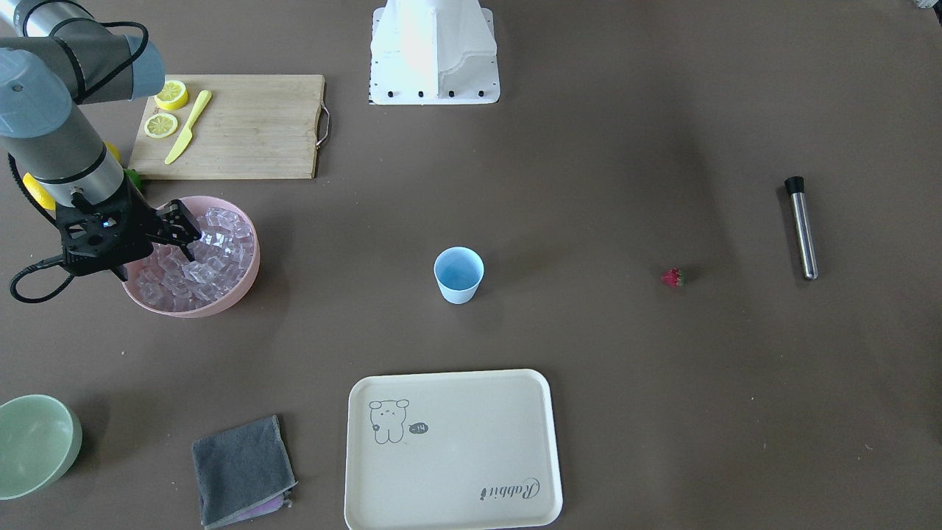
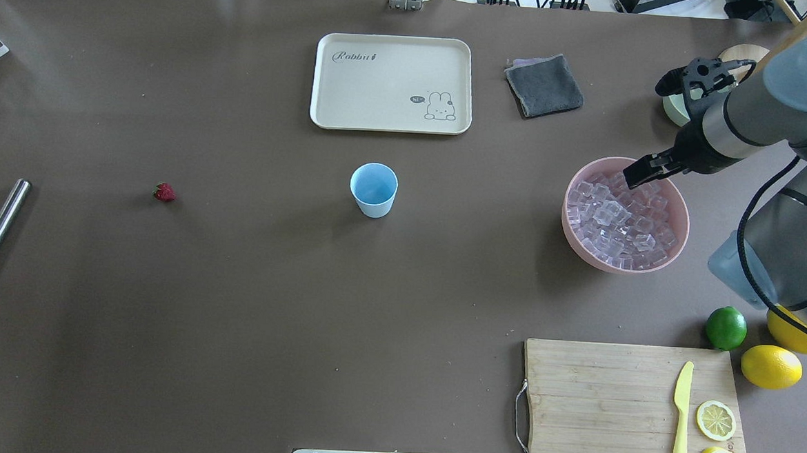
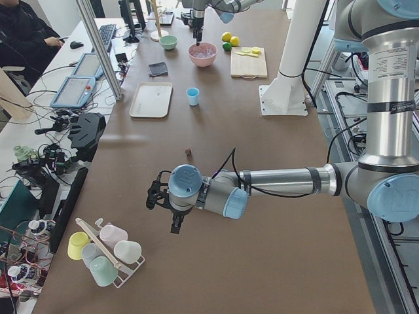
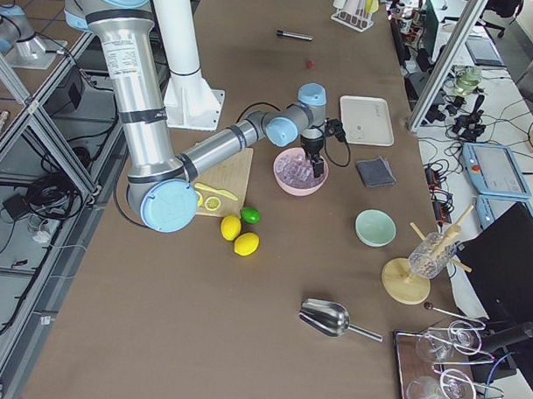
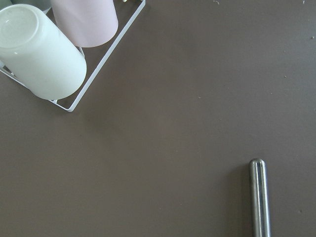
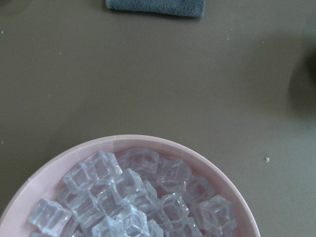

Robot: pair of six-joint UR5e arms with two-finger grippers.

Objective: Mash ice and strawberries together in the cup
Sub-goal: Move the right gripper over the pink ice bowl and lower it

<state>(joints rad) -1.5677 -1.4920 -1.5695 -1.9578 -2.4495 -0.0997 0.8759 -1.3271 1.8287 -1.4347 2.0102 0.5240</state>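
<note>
a: nearest the lens, on your side of the table, lies the cream rectangular plastic tray [image 1: 508,456].
b: and the task's things?
a: the small light-blue plastic cup [image 1: 458,274] stands upright mid-table, beyond the tray. the tiny red strawberry [image 1: 672,277] lies well apart from it, towards the steel rod [image 1: 802,228] with a black tip. the clear ice cubes [image 1: 221,254] fill the round pink bowl [image 1: 246,287].
b: the hands?
a: you see the right gripper [image 1: 193,246] tilted into the bowl, fingers parted, tips among the cubes, none visibly clamped. the left gripper [image 3: 175,224] hangs over the table's left end, near a wire rack [image 3: 105,252] of pastel cups; its opening cannot be told.
</note>
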